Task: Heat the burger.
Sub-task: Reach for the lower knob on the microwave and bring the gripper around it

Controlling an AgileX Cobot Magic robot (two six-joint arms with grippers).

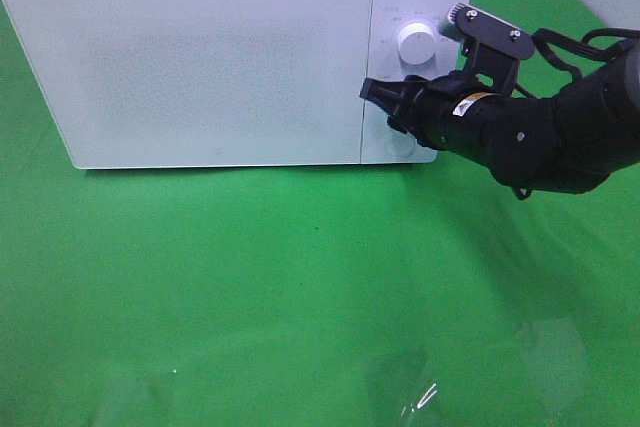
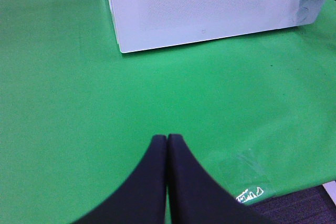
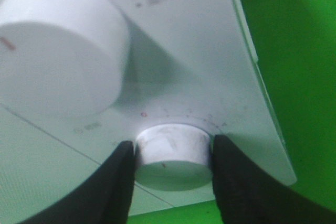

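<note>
R gripper (image 3: 173,148): fingers clamped on lower knob (image 3: 169,157) of white microwave (image 1: 200,57), right-hand panel, far side. L gripper (image 2: 167,140): fingers pressed together, empty, near side. Burger: position, axis can't tell; door (image 1: 190,67) shut.

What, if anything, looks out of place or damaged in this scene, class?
Nothing spilled or broken. The microwave door is shut and the right tool grips its lower knob. Only oddity: shiny clear patches on the green cloth.

White boxy microwave (image 1: 210,57), door shut, standing upright; lower dial (image 3: 169,141) pinched in right claw (image 3: 173,150).
</note>
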